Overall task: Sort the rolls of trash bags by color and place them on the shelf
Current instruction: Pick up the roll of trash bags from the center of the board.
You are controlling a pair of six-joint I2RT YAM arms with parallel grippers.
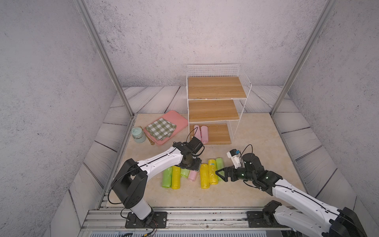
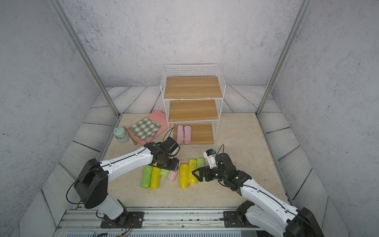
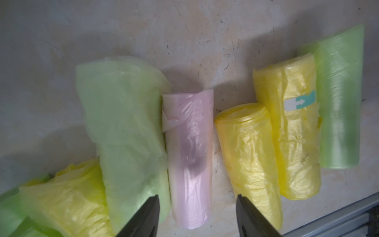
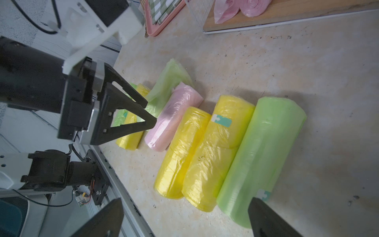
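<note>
Clerk: As stock stands on the beige marbled tabletop (image 1: 266, 143), what is entered for the shelf?

Keeper: Three-tier white wire-mesh shelf with light brown wooden boards (image 1: 215, 90), far side of the table. Bottom board, left end: two pale pink crinkly plastic rolls (image 1: 197, 133), lying side by side, touching.

Clerk: Loose stock?

Keeper: Seven rolls lying in a row nearer the front edge. From the left: light green roll (image 1: 167, 177), bright yellow roll (image 1: 176, 177), partly unwound green roll (image 3: 123, 123), loose pink roll (image 3: 190, 153). A gap, then plain yellow roll (image 3: 250, 160), stickered yellow roll (image 3: 295, 133) and smooth green roll (image 4: 262, 153), those three touching.

Clerk: Grippers?

Keeper: Left gripper (image 3: 198, 196): black fingers about half parted, one either side of the loose pink roll, gaps showing, nothing gripped. Right gripper (image 4: 185, 201): fingers spread wide, pointed at the three touching rolls, holding nothing.

Clerk: Sundries?

Keeper: Flat pink tray (image 1: 178, 120) left of the shelf, folded green-white checkered cloth (image 1: 161, 129) on it. Mint lidded jar (image 1: 138, 136) beside the tray.
</note>
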